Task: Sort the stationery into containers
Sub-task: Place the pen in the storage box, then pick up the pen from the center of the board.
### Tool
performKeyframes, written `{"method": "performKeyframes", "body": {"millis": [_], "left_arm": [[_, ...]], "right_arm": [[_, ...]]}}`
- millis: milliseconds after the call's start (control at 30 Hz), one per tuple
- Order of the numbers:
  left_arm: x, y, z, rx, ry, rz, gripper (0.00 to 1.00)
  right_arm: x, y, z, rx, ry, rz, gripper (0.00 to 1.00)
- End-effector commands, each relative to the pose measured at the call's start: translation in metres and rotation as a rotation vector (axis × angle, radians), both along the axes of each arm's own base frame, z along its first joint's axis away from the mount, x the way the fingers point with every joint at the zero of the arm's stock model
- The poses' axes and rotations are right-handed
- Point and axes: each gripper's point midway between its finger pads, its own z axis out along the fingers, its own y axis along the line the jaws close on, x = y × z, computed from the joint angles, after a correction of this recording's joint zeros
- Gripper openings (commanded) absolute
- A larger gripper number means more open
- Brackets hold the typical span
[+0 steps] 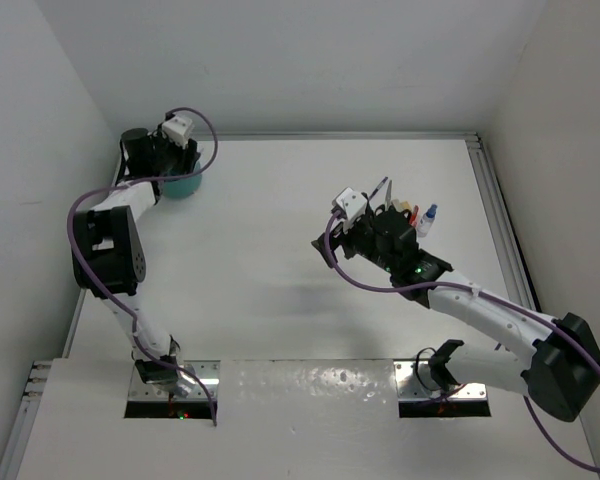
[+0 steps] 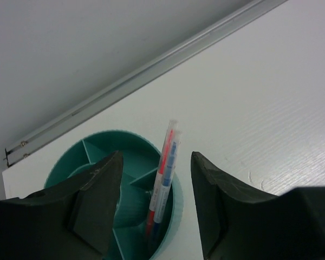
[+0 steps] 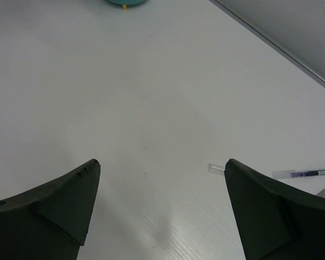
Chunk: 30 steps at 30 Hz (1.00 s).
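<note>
The round teal organiser (image 2: 97,149) sits under my left gripper (image 2: 156,158) at the table's far left corner (image 1: 185,185). A red pen (image 2: 163,160) and a blue pen (image 2: 170,170) stand upright in one of its outer compartments. They rise between my spread left fingers (image 2: 100,189) and touch neither. My right gripper (image 3: 162,162) hangs open over bare table, holding nothing. A thin pen (image 3: 309,173) lies just beyond its right finger. A blue-capped white bottle (image 1: 430,218) and other small stationery (image 1: 410,212) lie beside the right wrist, partly hidden by it.
The clear end of another pen lies near my right fingertip. A metal rail (image 2: 151,70) runs along the table's back edge close behind the organiser, and the side rail (image 1: 505,220) borders the right. The organiser's rim (image 3: 127,2) shows far ahead in the right wrist view.
</note>
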Motion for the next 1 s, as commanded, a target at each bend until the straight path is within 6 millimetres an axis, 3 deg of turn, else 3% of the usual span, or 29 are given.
{"method": "performKeyframes", "body": {"millis": [0,133,200,267,300,333,367,400,467,500,533,567,600,633,667,700,733,767,833,900,967], "left_arm": [[0.006,-0.011,0.05,-0.044,-0.086,-0.063,0.51],[0.0,-0.028,0.088,-0.101,-0.123,-0.125,0.51],[-0.003,-0.035,0.111,-0.156,-0.131,-0.123,0.5],[-0.008,-0.049,0.121,-0.192,-0.115,-0.121,0.49],[-0.012,-0.054,0.131,-0.182,-0.124,-0.105,0.49],[-0.015,-0.074,0.131,-0.178,-0.109,-0.131,0.49],[-0.021,-0.08,0.118,-0.159,-0.042,-0.113,0.48],[-0.024,-0.111,0.123,-0.143,-0.028,-0.152,0.45],[-0.036,-0.129,0.093,-0.084,0.117,-0.101,0.44],[-0.046,-0.165,0.084,-0.054,0.153,-0.149,0.44],[-0.056,-0.181,0.072,-0.016,0.192,-0.16,0.44],[-0.059,-0.193,0.059,0.022,0.212,-0.15,0.44],[-0.076,-0.231,0.047,0.051,0.236,-0.216,0.44],[-0.083,-0.25,0.039,0.071,0.249,-0.246,0.45],[-0.086,-0.264,0.021,0.098,0.278,-0.253,0.47],[-0.098,-0.298,0.019,0.111,0.275,-0.312,0.49],[-0.1,-0.31,0.014,0.114,0.293,-0.31,0.5],[-0.108,-0.333,-0.012,0.137,0.343,-0.341,0.52],[-0.103,-0.356,-0.028,0.123,0.408,-0.339,0.53],[-0.099,-0.373,-0.03,0.097,0.425,-0.34,0.53],[-0.096,-0.378,-0.05,0.105,0.439,-0.331,0.53]], "right_arm": [[0.005,0.003,0.035,0.064,-0.059,-0.006,0.94],[0.016,-0.012,0.029,0.071,0.033,-0.13,0.94],[0.021,-0.026,0.018,0.028,0.101,-0.213,0.91],[0.023,-0.04,0.004,-0.012,0.157,-0.292,0.87],[0.028,-0.053,0.004,-0.002,0.166,-0.381,0.78],[0.03,-0.064,0.003,0.008,0.171,-0.448,0.71],[0.03,-0.076,-0.002,0.002,0.192,-0.518,0.62],[0.035,-0.102,-0.002,0.041,0.213,-0.672,0.4],[0.029,-0.13,-0.014,0.054,0.286,-0.818,0.26],[0.029,-0.147,-0.017,0.059,0.297,-0.886,0.26],[0.024,-0.159,-0.017,0.067,0.3,-0.933,0.32],[0.02,-0.169,-0.027,0.078,0.318,-0.974,0.42],[0.017,-0.175,-0.03,0.09,0.322,-0.99,0.61],[0.013,-0.181,-0.025,0.127,0.308,-0.999,0.66],[0.006,-0.191,-0.035,0.126,0.32,-1.03,0.69],[0.003,-0.196,-0.037,0.134,0.319,-1.042,0.72],[-0.004,-0.206,-0.04,0.141,0.32,-1.061,0.74],[-0.006,-0.209,-0.041,0.142,0.32,-1.067,0.75],[-0.014,-0.215,-0.047,0.134,0.335,-1.068,0.75],[-0.018,-0.216,-0.046,0.15,0.33,-1.052,0.76],[-0.021,-0.211,-0.051,0.154,0.342,-1.004,0.75]]}}
